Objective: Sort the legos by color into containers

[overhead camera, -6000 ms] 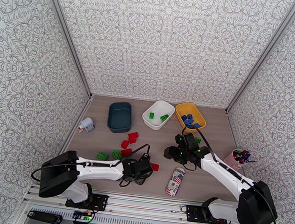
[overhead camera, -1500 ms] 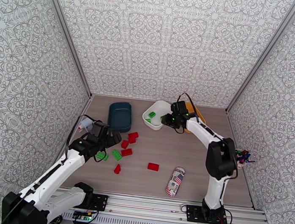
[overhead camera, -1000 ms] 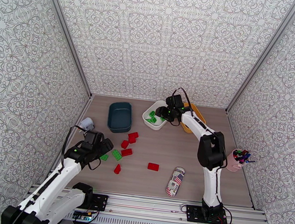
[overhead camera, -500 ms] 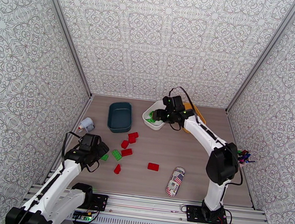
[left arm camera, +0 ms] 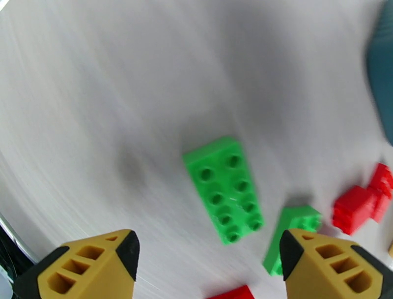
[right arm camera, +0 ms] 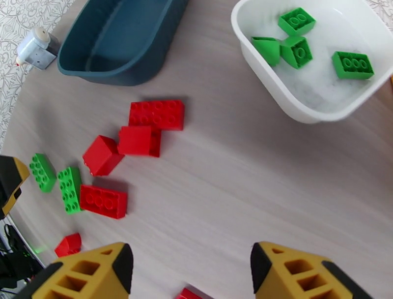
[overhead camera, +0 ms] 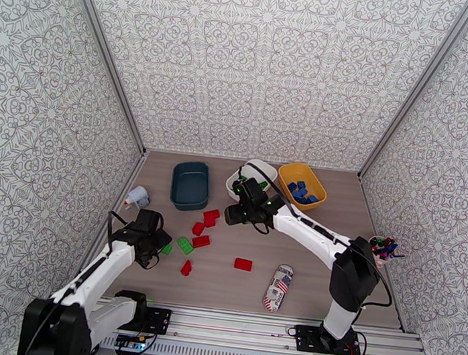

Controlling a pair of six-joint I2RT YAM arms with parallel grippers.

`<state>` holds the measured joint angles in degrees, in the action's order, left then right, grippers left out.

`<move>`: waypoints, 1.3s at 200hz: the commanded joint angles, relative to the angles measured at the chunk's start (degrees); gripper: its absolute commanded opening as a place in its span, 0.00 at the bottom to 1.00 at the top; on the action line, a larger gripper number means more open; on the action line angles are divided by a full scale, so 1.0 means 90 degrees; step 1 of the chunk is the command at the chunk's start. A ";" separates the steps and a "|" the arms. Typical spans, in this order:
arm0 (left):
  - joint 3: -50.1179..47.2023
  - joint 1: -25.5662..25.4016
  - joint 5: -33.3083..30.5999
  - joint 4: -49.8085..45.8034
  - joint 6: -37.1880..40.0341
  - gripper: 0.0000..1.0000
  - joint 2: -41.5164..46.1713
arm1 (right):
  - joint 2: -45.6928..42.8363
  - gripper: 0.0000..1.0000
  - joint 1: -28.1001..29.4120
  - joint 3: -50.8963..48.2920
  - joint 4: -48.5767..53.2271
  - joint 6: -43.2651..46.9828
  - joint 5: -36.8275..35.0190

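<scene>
My left gripper [overhead camera: 157,244] hangs open just above a green lego [left arm camera: 223,189], which lies flat between its fingers. A second green lego [left arm camera: 290,236] and a red one [left arm camera: 361,209] lie beyond it. My right gripper [right arm camera: 189,270] is open and empty, and stands in front of the white bin [right arm camera: 314,110], which holds several green legos [right arm camera: 352,65]. Several red legos [right arm camera: 156,114] are scattered on the table near the empty teal bin [right arm camera: 123,39]. The yellow bin [overhead camera: 301,166] holds blue legos [overhead camera: 302,191]. One red lego [overhead camera: 243,264] lies apart.
A printed can [overhead camera: 280,287] lies on its side near the front. A pink cup of markers [overhead camera: 377,250] stands at the right wall. A small white and grey object [overhead camera: 138,197] sits by the left wall. Patterned walls close in three sides.
My right gripper has swung from over the white bin back toward the table's middle. My left gripper has drawn in and come down over the green lego at the left.
</scene>
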<state>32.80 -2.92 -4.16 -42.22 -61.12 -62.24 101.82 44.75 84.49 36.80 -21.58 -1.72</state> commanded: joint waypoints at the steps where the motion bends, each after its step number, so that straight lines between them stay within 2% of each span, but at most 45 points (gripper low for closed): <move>1: 0.0191 0.0167 0.0267 0.0315 -0.0132 0.79 -0.0280 | -0.0304 0.67 0.0008 -0.0375 -0.0230 -0.0050 -0.0496; 43: 0.0582 0.0286 0.0067 0.0246 -0.0096 0.77 -0.0852 | -0.0450 0.65 0.0008 -0.0747 -0.0439 -0.0153 -0.0619; 111: 0.0740 0.0307 0.0243 0.0563 -0.0001 0.76 -0.1841 | -0.0477 0.62 0.0008 -0.0860 -0.0602 -0.0295 -0.0613; 155: 0.0719 0.0321 0.0326 0.0780 0.0139 0.53 -0.2270 | -0.0600 0.61 0.0008 -0.1012 -0.0649 -0.0386 -0.0644; 178: 0.0673 0.0319 0.0444 0.0903 0.0207 0.36 -0.2251 | -0.0728 0.61 0.0007 -0.1166 -0.0718 -0.0434 -0.0508; 194: 0.0675 0.0317 0.0533 0.0943 0.0300 0.28 -0.2113 | -0.0836 0.61 0.0000 -0.1292 -0.0797 -0.0444 -0.0336; 227: 0.0796 0.0318 0.0915 0.1012 0.0627 0.24 -0.1543 | -0.0948 0.62 -0.0025 -0.1480 -0.0841 -0.0553 -0.0214; 260: 0.0968 0.0209 0.1641 0.1406 0.0986 0.23 -0.0969 | -0.1100 0.62 -0.0424 -0.1762 -0.1008 -0.0842 0.0173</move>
<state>39.31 -0.27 3.73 -34.48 -55.83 -74.50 94.04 43.75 70.96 29.65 -26.48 -3.29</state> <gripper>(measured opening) 0.326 0.622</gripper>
